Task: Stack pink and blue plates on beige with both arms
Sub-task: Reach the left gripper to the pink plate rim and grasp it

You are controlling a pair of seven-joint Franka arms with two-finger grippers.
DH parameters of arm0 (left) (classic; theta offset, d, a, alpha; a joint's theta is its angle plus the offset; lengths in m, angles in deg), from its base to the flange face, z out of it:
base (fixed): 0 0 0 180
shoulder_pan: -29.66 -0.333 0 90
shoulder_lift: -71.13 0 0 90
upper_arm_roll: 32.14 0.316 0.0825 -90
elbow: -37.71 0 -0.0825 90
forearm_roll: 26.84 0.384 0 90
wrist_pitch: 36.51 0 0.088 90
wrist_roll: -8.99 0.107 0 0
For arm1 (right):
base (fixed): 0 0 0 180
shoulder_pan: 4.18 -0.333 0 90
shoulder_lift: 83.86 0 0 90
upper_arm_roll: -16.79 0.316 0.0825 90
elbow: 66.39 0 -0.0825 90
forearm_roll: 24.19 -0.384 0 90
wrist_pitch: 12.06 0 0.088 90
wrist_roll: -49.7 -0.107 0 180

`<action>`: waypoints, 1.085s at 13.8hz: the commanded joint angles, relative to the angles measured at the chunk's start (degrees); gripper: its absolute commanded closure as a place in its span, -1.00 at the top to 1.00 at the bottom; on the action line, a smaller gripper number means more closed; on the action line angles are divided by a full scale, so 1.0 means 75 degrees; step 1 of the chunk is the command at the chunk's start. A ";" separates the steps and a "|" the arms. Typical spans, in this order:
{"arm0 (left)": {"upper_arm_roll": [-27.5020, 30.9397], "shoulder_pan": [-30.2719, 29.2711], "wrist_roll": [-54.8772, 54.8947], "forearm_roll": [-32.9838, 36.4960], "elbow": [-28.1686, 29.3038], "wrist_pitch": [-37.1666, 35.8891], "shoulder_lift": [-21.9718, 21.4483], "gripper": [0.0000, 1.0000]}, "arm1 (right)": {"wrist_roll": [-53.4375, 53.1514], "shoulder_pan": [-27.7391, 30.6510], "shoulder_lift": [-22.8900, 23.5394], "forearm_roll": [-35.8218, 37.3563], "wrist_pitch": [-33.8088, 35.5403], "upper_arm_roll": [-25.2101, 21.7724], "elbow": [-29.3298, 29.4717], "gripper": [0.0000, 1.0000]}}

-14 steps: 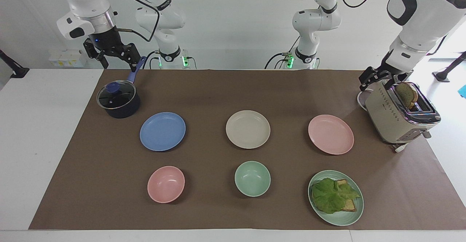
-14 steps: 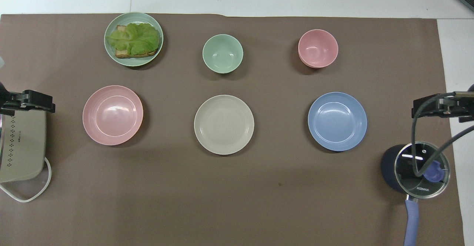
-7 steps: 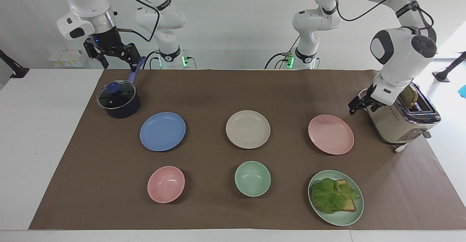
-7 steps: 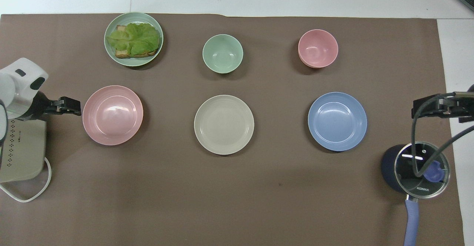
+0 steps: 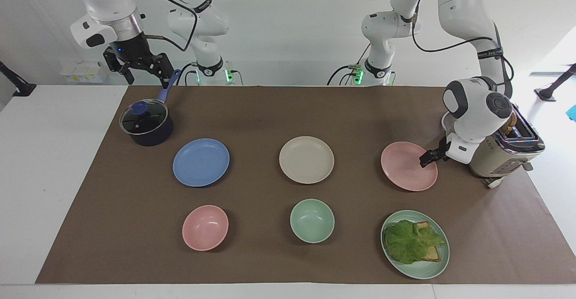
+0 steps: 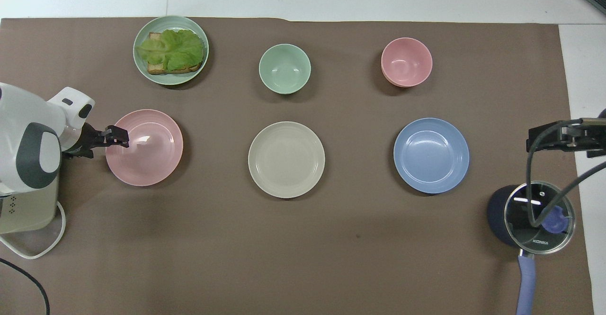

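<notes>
Three plates lie in a row across the brown mat. The beige plate (image 5: pixel 306 159) (image 6: pixel 286 159) is in the middle, the blue plate (image 5: pixel 201 162) (image 6: pixel 431 155) toward the right arm's end, and the pink plate (image 5: pixel 407 166) (image 6: pixel 147 149) toward the left arm's end. My left gripper (image 5: pixel 426 158) (image 6: pixel 120 136) hangs low over the pink plate's rim on the toaster side, open and holding nothing; I cannot tell whether it touches the plate. My right gripper (image 5: pixel 139 65) (image 6: pixel 563 135) waits open, high over the pot.
A beige toaster (image 5: pixel 499 155) (image 6: pixel 28 201) with bread stands right beside the pink plate. A dark lidded pot (image 5: pixel 146 123) (image 6: pixel 535 218) sits near the blue plate. Farther from the robots lie a pink bowl (image 5: pixel 205 227), a green bowl (image 5: pixel 312 220) and a green plate (image 5: pixel 423 272) with toast and lettuce.
The left arm has swung down from above the toaster to the pink plate's rim. The right arm and all plates have stayed in place.
</notes>
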 commanded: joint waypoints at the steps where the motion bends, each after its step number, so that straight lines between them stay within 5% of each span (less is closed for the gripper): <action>1: -0.0048 0.0033 -0.0291 -0.0111 0.0259 0.0066 -0.0126 -0.31 | 0.0036 0.0086 -0.0151 -0.0163 0.0055 -0.0007 -0.0128 1.00; 2: -0.0048 0.0057 -0.0279 -0.0111 0.0178 -0.0016 -0.0114 -0.82 | 0.0036 0.0086 -0.0151 -0.0163 0.0055 -0.0007 -0.0128 1.00; 3: -0.0048 0.0045 -0.0210 -0.0111 0.0154 -0.0121 -0.0114 -1.00 | 0.0036 0.0086 -0.0151 -0.0163 0.0055 -0.0007 -0.0128 1.00; 12: -0.0141 0.0045 -0.0174 -0.0169 -0.1393 -0.2722 -0.0289 -1.00 | 0.0036 0.0086 -0.0162 -0.0163 0.0055 -0.0019 -0.0163 1.00; 15: -0.0211 0.0150 -0.0209 -0.1291 -0.1312 -0.3227 -0.0640 -1.00 | 0.0036 0.0086 -0.0162 -0.0163 0.0055 -0.0019 -0.0163 1.00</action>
